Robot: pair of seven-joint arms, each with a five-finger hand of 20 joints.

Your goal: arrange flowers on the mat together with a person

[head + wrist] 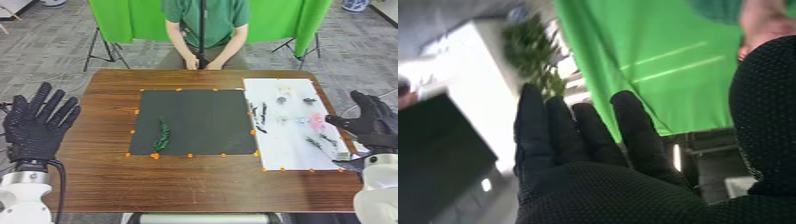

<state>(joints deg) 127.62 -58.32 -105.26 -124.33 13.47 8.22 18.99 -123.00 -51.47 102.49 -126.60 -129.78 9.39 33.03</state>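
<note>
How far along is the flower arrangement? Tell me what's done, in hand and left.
It looks barely begun. Done: one green sprig lies on the left part of the dark mat. In hand: nothing; the left hand and right hand are both empty. Left, probably: the pink flower and other pieces on the white sheet.

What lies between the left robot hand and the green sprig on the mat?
In the head view, tabletop, orange marks and dark mat lie between the left robot hand and the sprig.
</note>
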